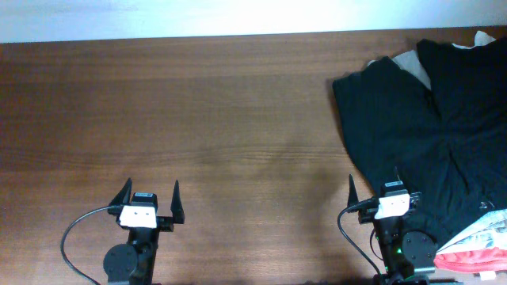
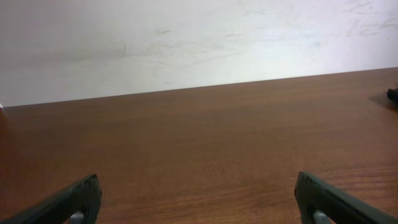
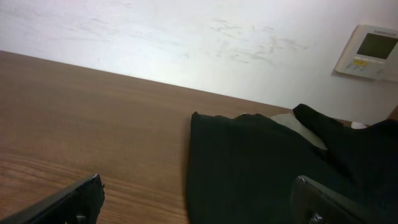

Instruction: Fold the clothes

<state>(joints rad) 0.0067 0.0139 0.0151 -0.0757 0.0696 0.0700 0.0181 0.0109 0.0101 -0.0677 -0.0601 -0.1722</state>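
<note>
The clothes (image 1: 412,127) are a large black garment lying crumpled at the table's right side, with a pale grey-white inner waistband (image 1: 413,63) showing near the far edge. In the right wrist view the black cloth (image 3: 261,168) fills the lower right. My right gripper (image 1: 374,188) is open and empty; its right finger is over the garment's near edge, its left finger over bare wood (image 3: 198,198). My left gripper (image 1: 150,192) is open and empty over bare wood at the front left, far from the garment (image 2: 198,198).
The brown wooden table (image 1: 198,119) stretches left of the garment. A red and white bag (image 1: 479,241) lies at the front right corner, partly on the cloth. A white wall runs behind the table, with a wall panel (image 3: 372,51) on it.
</note>
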